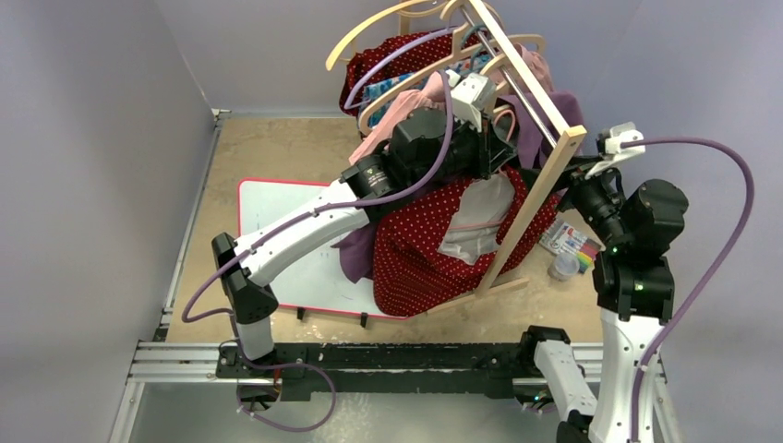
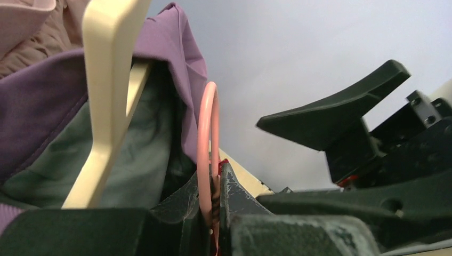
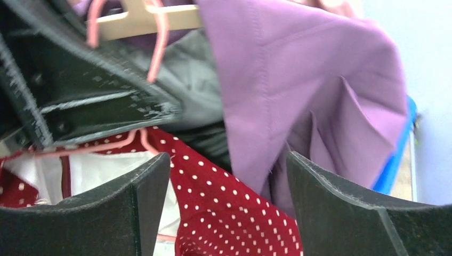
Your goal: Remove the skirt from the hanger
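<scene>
Left wrist shows left claw (image 2: 213, 186) pinching the pink hanger (image 2: 207, 128); right claw (image 3: 228, 160) spread.

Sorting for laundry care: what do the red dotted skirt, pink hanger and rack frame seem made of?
Red dotted skirt: thin matte woven cloth, draping in soft folds, maybe cotton. Pink hanger: smooth, glossy rod, probably plastic or coated wire. Rack frame: pale, bare wood by its colour.

Reaching far forward, the left pincer (image 2: 216, 178) is clamped tight; the right pincer (image 3: 228, 160) stands spread wide.
</scene>
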Controlling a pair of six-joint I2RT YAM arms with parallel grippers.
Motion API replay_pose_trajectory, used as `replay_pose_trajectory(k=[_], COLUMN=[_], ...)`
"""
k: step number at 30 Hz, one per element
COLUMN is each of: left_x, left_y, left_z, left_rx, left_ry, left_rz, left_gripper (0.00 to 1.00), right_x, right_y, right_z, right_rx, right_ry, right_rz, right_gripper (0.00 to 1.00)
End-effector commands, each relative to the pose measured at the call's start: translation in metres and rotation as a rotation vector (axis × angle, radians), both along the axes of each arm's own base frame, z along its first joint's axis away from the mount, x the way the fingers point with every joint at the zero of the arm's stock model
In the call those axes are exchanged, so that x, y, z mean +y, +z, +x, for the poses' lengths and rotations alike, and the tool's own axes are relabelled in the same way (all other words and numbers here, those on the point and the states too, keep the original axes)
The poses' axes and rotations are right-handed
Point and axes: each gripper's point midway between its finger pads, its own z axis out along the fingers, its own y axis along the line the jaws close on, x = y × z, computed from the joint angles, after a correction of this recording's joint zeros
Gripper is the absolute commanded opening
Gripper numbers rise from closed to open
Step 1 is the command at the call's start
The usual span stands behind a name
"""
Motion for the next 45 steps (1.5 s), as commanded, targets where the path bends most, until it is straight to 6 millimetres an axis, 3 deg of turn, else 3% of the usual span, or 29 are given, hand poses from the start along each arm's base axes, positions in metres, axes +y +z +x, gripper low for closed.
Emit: replay_pose_trajectory(k=[1, 5, 9, 16, 20, 27, 32, 39, 45], left_x=[0.028, 0.028, 0.023, 0.020, 0.018, 0.014, 0.012, 0.014, 0.014], left_y=[0.070, 0.068, 0.067, 0.064, 0.059, 0.050, 0.053, 0.059, 0.059], left_z=[-0.006, -0.003, 0.000, 0.001, 0.005, 0.011, 0.008, 0.002, -0.002], left_rx=[-0.113, -0.112, -0.109, -0.100, -0.106, -0.117, -0.113, -0.106, -0.098], left_ry=[0.057, 0.071, 0.071, 0.068, 0.075, 0.088, 0.073, 0.053, 0.033], left_rz=[-0.171, -0.175, -0.168, -0.160, -0.124, -0.083, -0.100, -0.115, -0.119], left_gripper=[0.00, 0.00, 0.00, 0.00, 0.00, 0.00, 0.00, 0.00, 0.00], right_x=[-0.033, -0.018, -0.005, 0.015, 0.023, 0.038, 0.030, 0.022, 0.024], right_y=[-0.010, -0.025, -0.014, -0.012, -0.019, -0.008, -0.020, -0.012, -0.010], right_z=[-0.002, 0.001, 0.003, 0.008, 0.008, 0.005, 0.015, 0.016, 0.020], right_rx=[0.155, 0.222, 0.161, 0.139, 0.142, 0.083, 0.127, 0.060, 0.034], right_ry=[-0.249, -0.171, -0.078, 0.061, 0.139, 0.250, 0.200, 0.140, 0.153], right_rz=[0.124, 0.156, 0.153, 0.156, 0.112, 0.112, 0.100, 0.104, 0.115], right_gripper=[0.81, 0.80, 0.78, 0.60, 0.67, 0.71, 0.58, 0.47, 0.28])
